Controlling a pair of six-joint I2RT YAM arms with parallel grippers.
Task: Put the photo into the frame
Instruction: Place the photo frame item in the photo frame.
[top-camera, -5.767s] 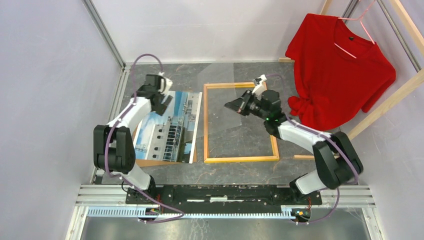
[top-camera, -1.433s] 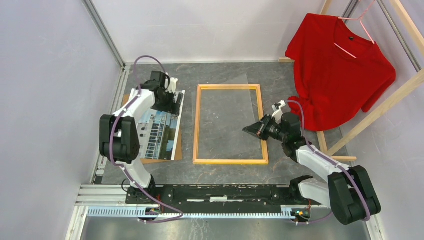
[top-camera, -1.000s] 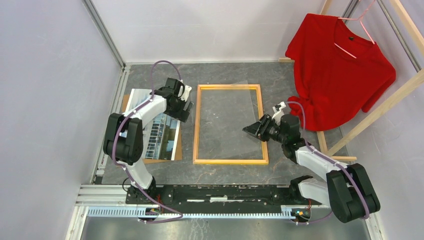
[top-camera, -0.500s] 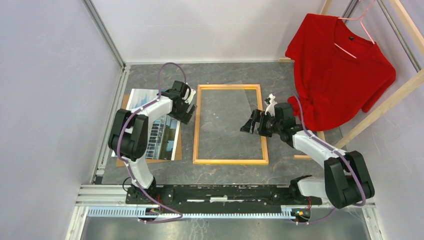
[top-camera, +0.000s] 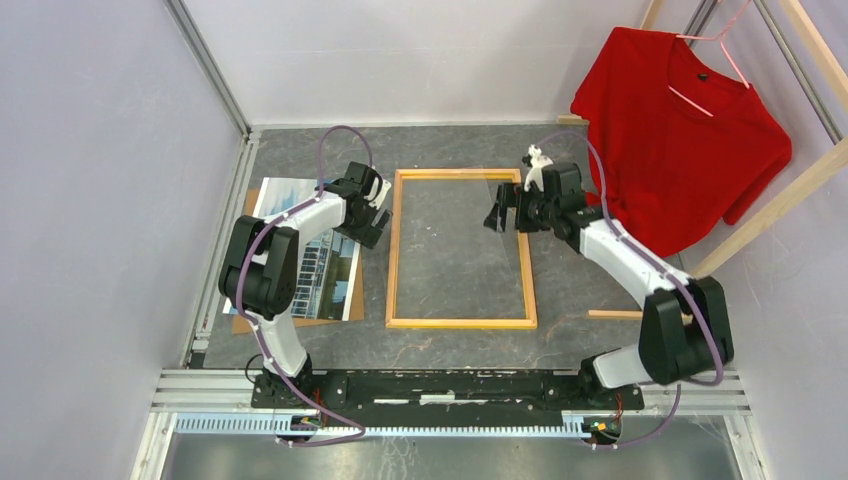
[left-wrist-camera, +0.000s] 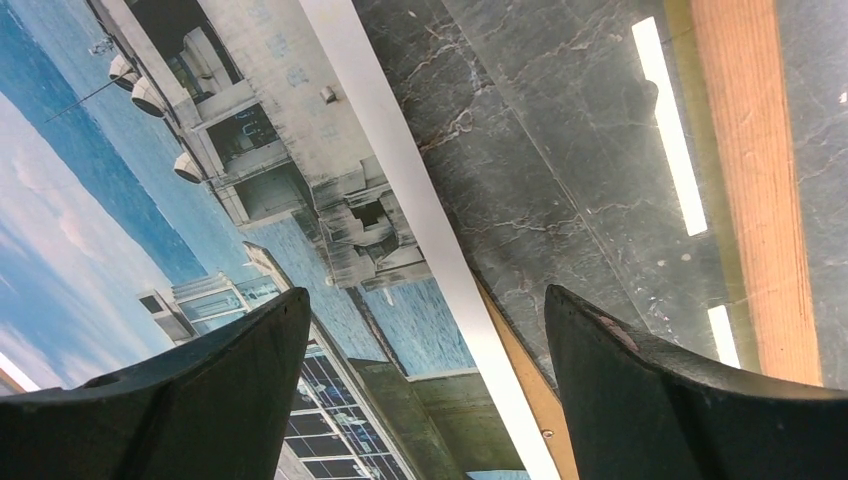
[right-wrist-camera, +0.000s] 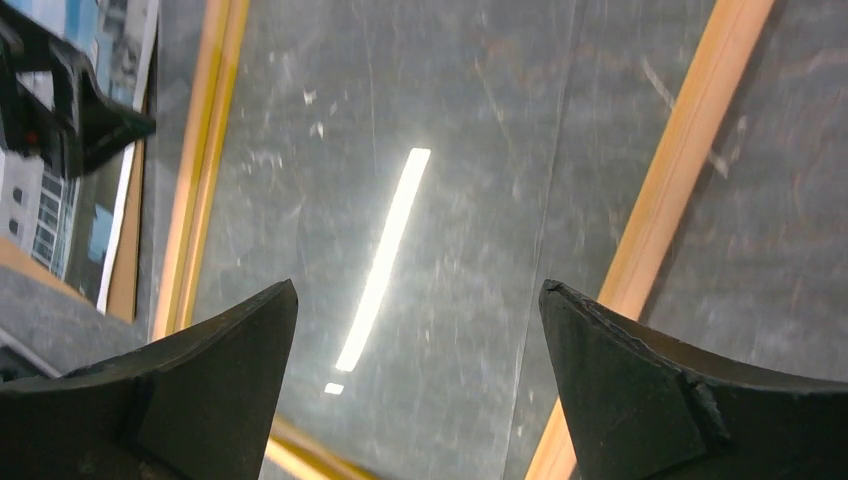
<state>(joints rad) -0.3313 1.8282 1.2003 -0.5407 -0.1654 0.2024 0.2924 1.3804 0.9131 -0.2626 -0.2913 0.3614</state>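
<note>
The frame (top-camera: 461, 323) lies flat at the table's middle with its light wood side up; its right bar (right-wrist-camera: 680, 180) also shows in the right wrist view. A clear sheet (right-wrist-camera: 420, 200) rests in it, slightly askew. The photo (top-camera: 300, 250), buildings against blue sky, lies face up left of the frame on a brown backing panel (top-camera: 300, 322). My left gripper (top-camera: 368, 222) hangs open over the photo's right edge (left-wrist-camera: 400, 200), holding nothing. My right gripper (top-camera: 498, 215) is open above the sheet near the frame's far right part, empty.
A red shirt (top-camera: 680, 140) hangs on a wooden rack (top-camera: 760, 220) at the back right. The rack's wooden foot (top-camera: 620, 314) lies right of the frame. Metal wall posts and a rail (top-camera: 215, 300) border the table's left side.
My right gripper has opened, lifted off the frame's right bar and moved toward the far end. My left gripper slid right over the photo's right edge, then stopped.
</note>
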